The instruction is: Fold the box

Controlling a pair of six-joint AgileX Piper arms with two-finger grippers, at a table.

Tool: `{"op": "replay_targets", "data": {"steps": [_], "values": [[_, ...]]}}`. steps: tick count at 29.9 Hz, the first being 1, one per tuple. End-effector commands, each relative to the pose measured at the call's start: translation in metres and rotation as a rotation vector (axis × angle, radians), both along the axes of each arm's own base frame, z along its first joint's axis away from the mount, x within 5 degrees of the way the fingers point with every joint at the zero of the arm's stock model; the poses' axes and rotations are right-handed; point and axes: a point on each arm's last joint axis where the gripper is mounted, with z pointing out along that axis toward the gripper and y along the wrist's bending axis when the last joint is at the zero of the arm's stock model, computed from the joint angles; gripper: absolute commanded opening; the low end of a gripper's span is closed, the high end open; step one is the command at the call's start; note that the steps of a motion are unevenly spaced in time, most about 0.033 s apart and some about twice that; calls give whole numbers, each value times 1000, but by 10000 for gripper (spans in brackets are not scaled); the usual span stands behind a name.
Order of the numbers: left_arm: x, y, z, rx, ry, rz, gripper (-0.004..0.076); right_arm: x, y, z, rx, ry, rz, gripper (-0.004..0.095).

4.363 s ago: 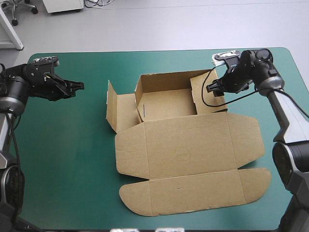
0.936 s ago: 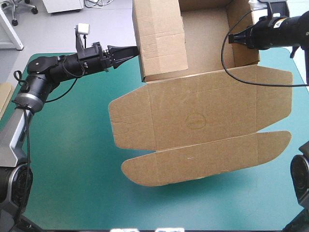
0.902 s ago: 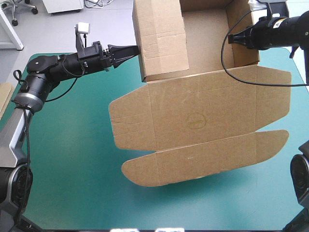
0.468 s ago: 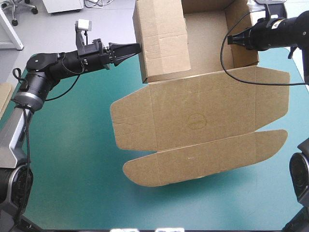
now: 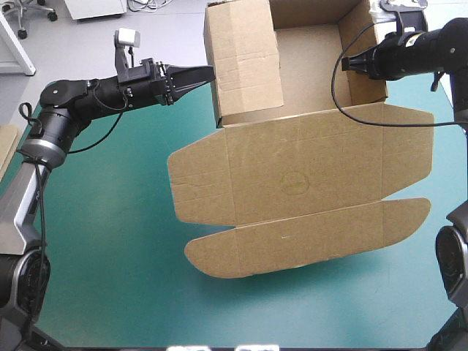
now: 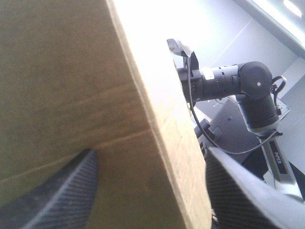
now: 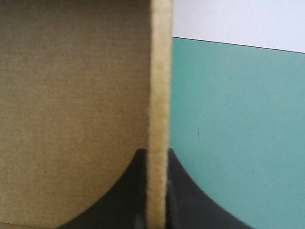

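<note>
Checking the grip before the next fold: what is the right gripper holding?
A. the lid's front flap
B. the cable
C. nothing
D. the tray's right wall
D: the right gripper pinches a board edge in its wrist view; the high view puts it on the right wall of the box.

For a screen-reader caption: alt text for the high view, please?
The brown box is held raised over the teal-green table, the left gripper open against its left wall, the right gripper gripping its right wall; the lid spreads flat.
</note>
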Motion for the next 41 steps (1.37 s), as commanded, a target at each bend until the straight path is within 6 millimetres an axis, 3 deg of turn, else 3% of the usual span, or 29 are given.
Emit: {"op": "replay_targets", "data": {"steps": [1,8,14,25,41], "values": [[-24,-2,32,-64,-77,-64,553,-21,2,24,45,-66,16,-18],[-20,-5,42,87,-67,51,554,-20,0,23,30,-62,-3,-18],[-18,-22,52,239,-60,213,554,-20,0,23,35,-59,-10,-18],[-21,-44,60,333,-27,376,554,-8,2,12,56,-12,-47,-18],[-2,-33,29,566,143,600,554,6,65,-14,65,71,25,-18]]}}
